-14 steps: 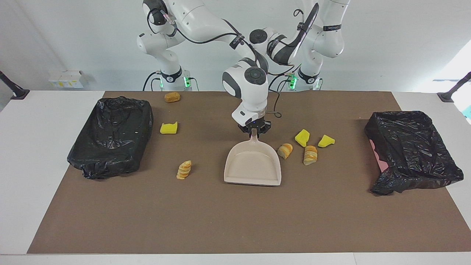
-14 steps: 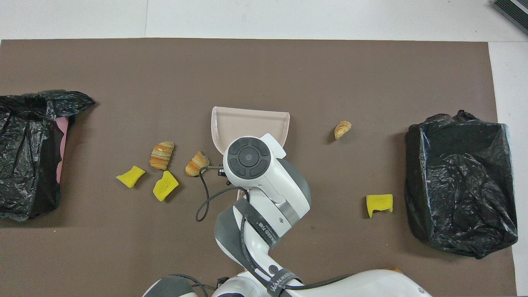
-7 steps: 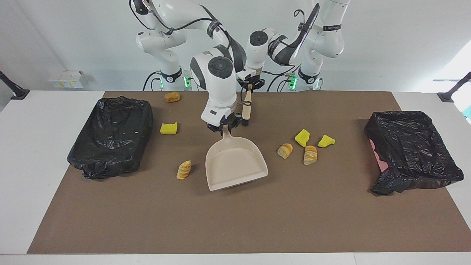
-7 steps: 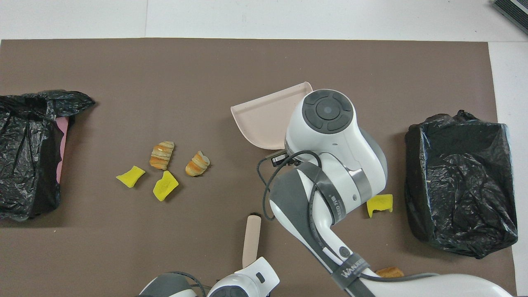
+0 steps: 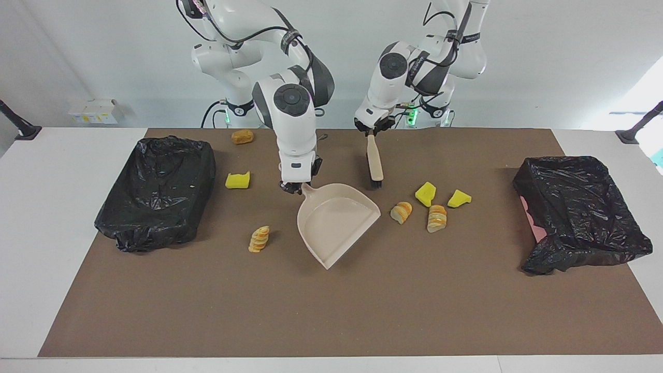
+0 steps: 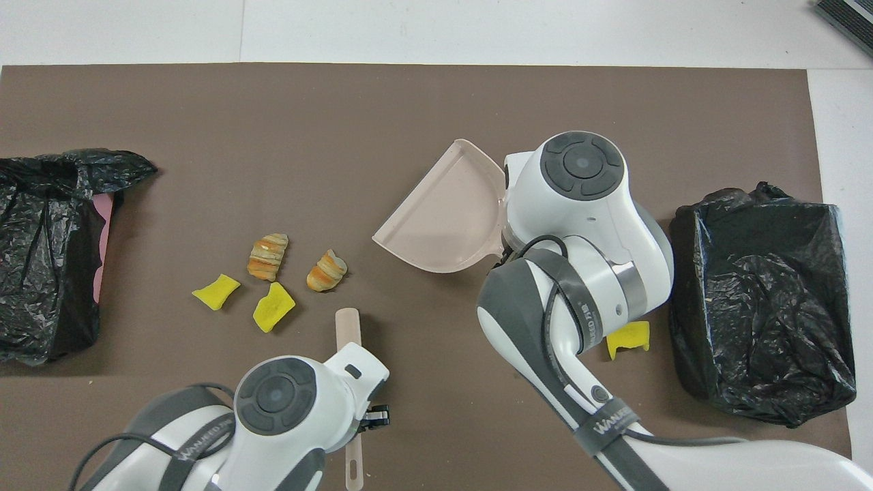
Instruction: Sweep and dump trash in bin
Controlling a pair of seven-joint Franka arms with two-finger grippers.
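Nearest the robots, the left gripper [image 5: 374, 128] pinches the top of the brush [image 5: 374, 165] handle, fingers pressed onto it, bristles low over the brown mat [image 5: 331, 311]. Next out, the right gripper [image 5: 293, 186] clamps the dustpan [image 5: 339, 223] by its stub handle, the pan turned so its open lip faces away from the robots, slanting past the cluster of trash toward the left arm's end.

That cluster, two yellow sponge wedges [image 5: 426, 193] and two bread pieces [image 5: 401, 212], lies just beside the lip. Good sweeping here probably means keeping the lip flat on the mat and drawing the brush across the cluster into the pan, not over it.

The facing view shows a roll [image 5: 242, 137] at the mat's robot-side edge and a bread slice [image 5: 259, 239] that the right arm hides from overhead. Overhead shows the pan's angle plainly. A black-lined bin [image 5: 155, 191] waits at each end.
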